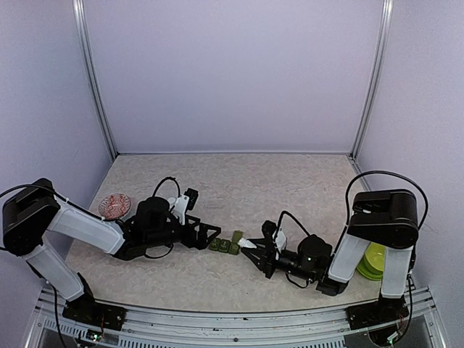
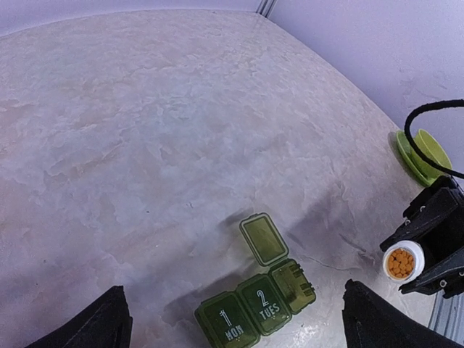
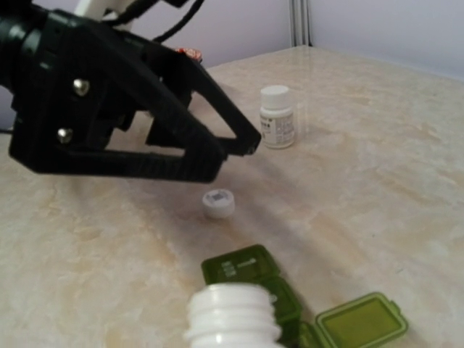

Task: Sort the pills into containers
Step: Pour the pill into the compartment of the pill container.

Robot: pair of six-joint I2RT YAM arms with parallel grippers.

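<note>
Green pill organizer [image 2: 257,308] sits on the beige stone-look table [image 1: 254,181], and I'll place everything else off it. It's a short strip of compartments. The ones marked 1 MON and 2 TUES are closed, and the end compartment next to TUES has its lid [image 2: 264,239] flipped up and back.

The left gripper [image 1: 209,235] hangs just beside the organizer's MON end with its fingers spread wide and nothing between them. In the left wrist view both black fingers [image 2: 94,326] frame the organizer without touching it.

The right gripper [image 1: 251,246] is on the other side, near the open end. It's clamped on a white pill bottle [image 2: 401,262] with no cap, tipped so the mouth points at the organizer. You can see orange pills packed inside. The bottle is close to the organizer, but there's a gap between them.

Past the organizer on the left arm's side a loose white cap [image 3: 218,203] lies flat on the table under the left gripper. A second white bottle [image 3: 277,117] stands upright further back with its cap on.

A pink dish [image 1: 114,205] is well off beyond the left arm, and a lime green dish [image 2: 420,152] is well off beyond the right arm.
</note>
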